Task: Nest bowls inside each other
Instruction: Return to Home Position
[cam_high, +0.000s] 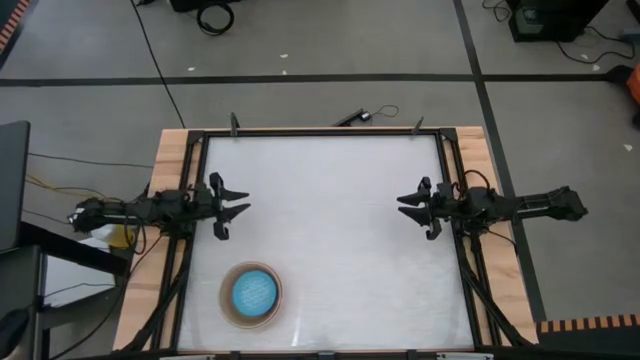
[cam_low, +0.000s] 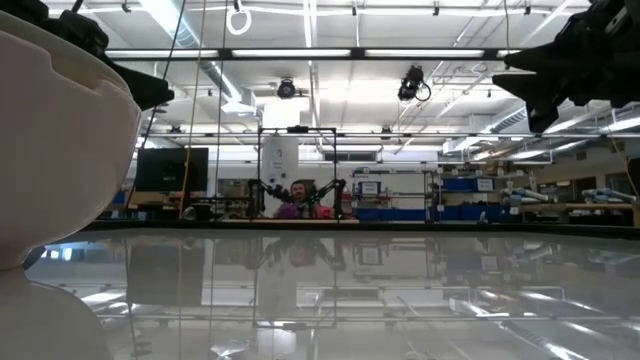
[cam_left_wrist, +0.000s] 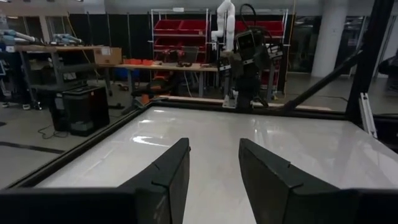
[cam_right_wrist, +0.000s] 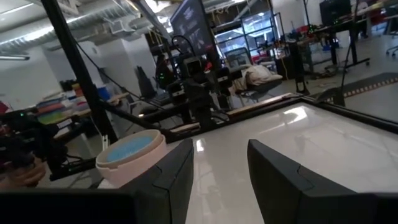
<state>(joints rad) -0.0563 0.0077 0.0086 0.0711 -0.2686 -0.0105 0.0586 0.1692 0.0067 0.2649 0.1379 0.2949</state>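
Note:
The bowls stand nested in one stack (cam_high: 252, 293) on the table near its front left corner. The blue bowl (cam_high: 253, 291) is innermost, a darker rim rings it, and a pale bowl wall (cam_right_wrist: 134, 163) is outermost. The stack's pale wall (cam_low: 60, 140) fills the low view's left. My left gripper (cam_high: 240, 202) hovers open at the table's left edge, behind the stack, pointing level toward the right. My right gripper (cam_high: 403, 206) hovers open at the right edge, pointing level toward the left. Nothing is between either pair of fingers (cam_left_wrist: 168, 180) (cam_right_wrist: 273, 168).
A black frame (cam_high: 320, 131) runs around the white table top (cam_high: 330, 240). Beyond the far edge are the lab floor and cables. In the low view a person (cam_low: 298, 203) sits far behind the table.

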